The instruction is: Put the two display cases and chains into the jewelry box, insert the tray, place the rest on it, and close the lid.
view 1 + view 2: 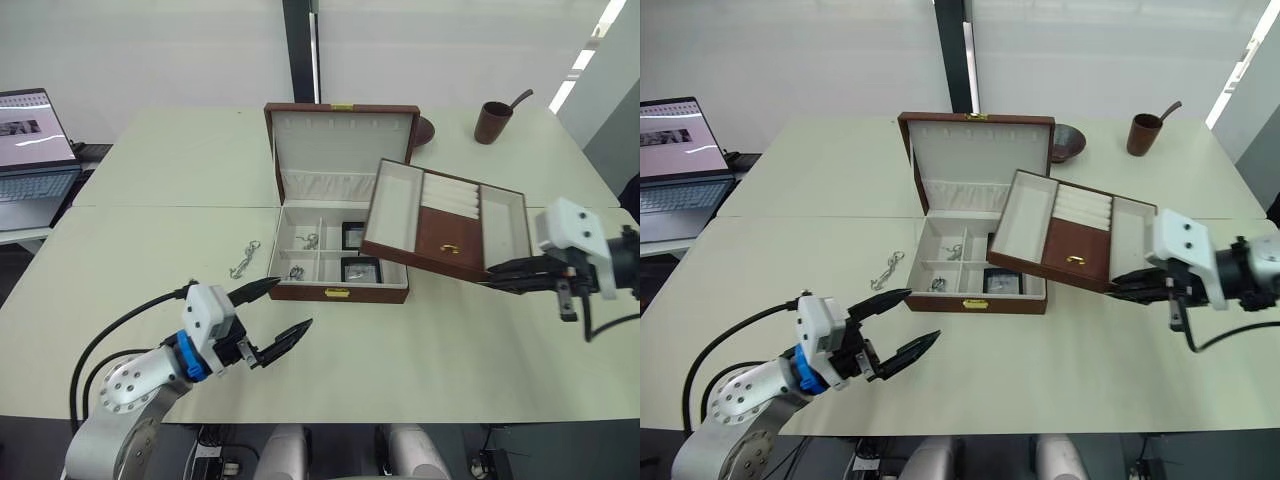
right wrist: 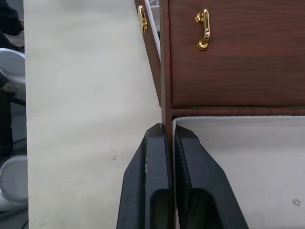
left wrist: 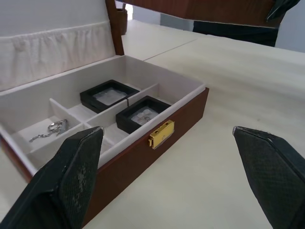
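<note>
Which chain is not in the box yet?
The chain lying on the table, left of the jewelry box. The other chains already sit in the box's left compartments.

Reddish-brown wood-grain jewelry box (image 1: 300, 292), gold front clasp (image 1: 337, 293), cream lining. Hinged lid (image 1: 341, 140): brown frame, cream gathered pocket inside. Two black-framed square display cases (image 3: 110, 95), clear windows over silvery contents. Thin silver chains (image 1: 244, 259) on pale cream table (image 1: 400, 350). Shallow brown tray (image 1: 446, 218), cream side compartments, brown middle with gold piece. Black-fingered right gripper (image 2: 167, 138); left gripper (image 1: 287, 312) black with white housing, blue ring. Dark brown cup (image 1: 493, 122).
</note>
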